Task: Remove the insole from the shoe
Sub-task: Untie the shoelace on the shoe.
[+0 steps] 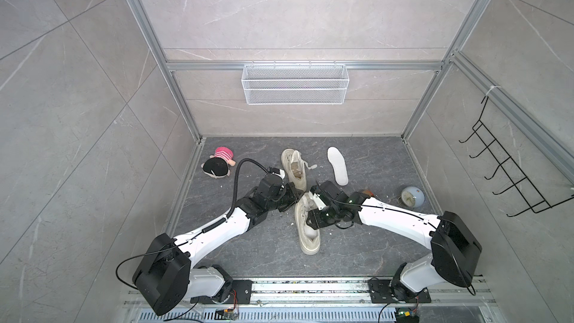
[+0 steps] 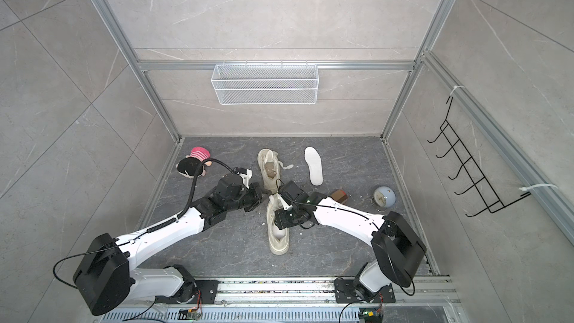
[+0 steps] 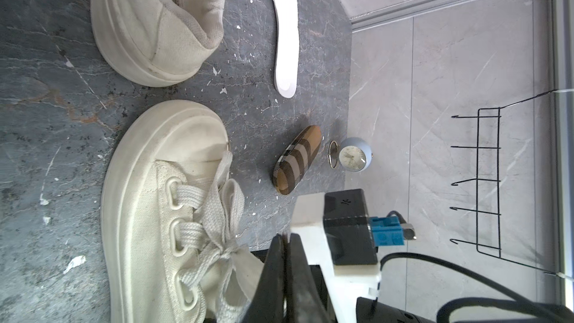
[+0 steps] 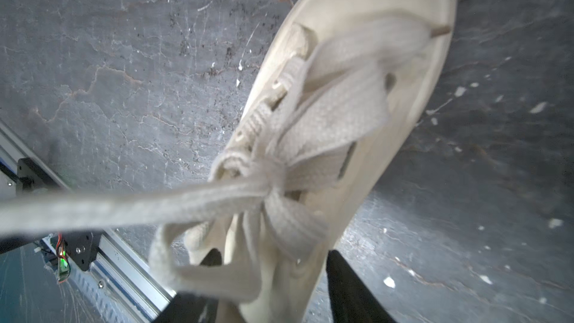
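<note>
In both top views the near shoe (image 1: 310,243) lies on the dark floor with its toe toward 12 o'clock. The far shoe (image 1: 292,166) sits just past it at 12 o'clock. A white insole (image 1: 337,165) lies flat on the floor at 1 o'clock from the near shoe, apart from both shoes. A toy (image 1: 217,163) is at 10 o'clock. A little clock (image 1: 412,197) is between 2 and 3 o'clock. The left gripper (image 1: 296,194) is at the near shoe's toe half, on its 9 o'clock side. The right gripper (image 1: 310,222) comes over the shoe's middle from 3 o'clock.

In the left wrist view the left gripper (image 3: 284,242) has its fingers pressed together beside the laces (image 3: 217,212). I cannot tell if they pinch anything. A brown case (image 3: 298,160) lies just beside the clock (image 3: 354,154).

In the right wrist view the right gripper (image 4: 273,262) has its fingers (image 4: 344,281) apart, one on each side of the near shoe (image 4: 372,41).
</note>
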You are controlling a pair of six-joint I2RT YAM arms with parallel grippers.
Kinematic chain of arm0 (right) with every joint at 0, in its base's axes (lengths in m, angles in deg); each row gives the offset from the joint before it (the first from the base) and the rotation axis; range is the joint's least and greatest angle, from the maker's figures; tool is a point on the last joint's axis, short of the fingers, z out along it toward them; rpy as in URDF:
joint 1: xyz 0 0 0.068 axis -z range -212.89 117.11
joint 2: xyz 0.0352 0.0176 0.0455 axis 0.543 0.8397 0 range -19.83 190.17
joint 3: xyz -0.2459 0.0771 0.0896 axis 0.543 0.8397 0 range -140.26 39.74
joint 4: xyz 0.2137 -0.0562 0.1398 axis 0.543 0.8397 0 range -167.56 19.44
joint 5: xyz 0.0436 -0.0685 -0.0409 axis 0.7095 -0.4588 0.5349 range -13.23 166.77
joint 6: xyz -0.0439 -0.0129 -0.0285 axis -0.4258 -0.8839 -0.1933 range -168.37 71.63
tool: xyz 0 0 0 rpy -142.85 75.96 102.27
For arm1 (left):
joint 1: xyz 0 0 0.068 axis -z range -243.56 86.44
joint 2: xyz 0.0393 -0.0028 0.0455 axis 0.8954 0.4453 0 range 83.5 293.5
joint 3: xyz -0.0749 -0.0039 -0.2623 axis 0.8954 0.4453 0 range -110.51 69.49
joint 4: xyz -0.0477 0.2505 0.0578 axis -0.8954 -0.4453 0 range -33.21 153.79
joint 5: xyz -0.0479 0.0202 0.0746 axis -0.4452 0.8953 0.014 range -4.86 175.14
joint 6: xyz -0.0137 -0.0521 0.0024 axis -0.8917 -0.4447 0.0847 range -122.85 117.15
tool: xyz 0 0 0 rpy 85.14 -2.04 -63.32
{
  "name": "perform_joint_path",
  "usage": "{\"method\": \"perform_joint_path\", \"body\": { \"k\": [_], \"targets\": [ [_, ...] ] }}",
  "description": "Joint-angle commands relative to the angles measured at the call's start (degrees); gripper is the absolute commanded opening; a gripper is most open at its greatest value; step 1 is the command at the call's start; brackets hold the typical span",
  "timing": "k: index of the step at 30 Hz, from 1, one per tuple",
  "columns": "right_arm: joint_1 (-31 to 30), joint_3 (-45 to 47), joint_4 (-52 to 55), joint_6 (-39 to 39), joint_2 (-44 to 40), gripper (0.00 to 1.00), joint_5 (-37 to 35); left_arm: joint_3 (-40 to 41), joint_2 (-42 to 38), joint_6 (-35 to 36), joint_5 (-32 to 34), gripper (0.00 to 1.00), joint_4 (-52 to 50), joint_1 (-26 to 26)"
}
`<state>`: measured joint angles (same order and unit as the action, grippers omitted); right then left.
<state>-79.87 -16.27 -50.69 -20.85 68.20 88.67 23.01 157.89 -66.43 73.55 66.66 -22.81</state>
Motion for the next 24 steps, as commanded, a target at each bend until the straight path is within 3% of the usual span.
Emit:
{"method": "perform_joint_path", "body": {
  "k": [1, 11, 18, 24],
  "targets": [
    [-0.83, 2.87, -2.24, 2.54, 1.55, 0.56, 2.48, -1.25, -2.11, 4.87, 2.54, 0.0, 0.23, 0.14],
    [-0.9, 9.19, -0.15, 6.32, -0.12, 0.54, -2.07, -13.48, -3.39, 18.58, 9.35, 0.0, -8.0, -1.93],
    [-0.96, 10.92, -1.34, 7.3, -1.12, 0.54, -1.97, -20.66, -1.91, 23.57, 6.6, 0.0, -9.89, -8.43],
    [-1.01, 10.13, -1.54, 7.1, -1.48, 0.55, -2.17, -21.69, -1.19, 25.59, 3.75, 0.0, -11.39, -10.79]
  ]
}}
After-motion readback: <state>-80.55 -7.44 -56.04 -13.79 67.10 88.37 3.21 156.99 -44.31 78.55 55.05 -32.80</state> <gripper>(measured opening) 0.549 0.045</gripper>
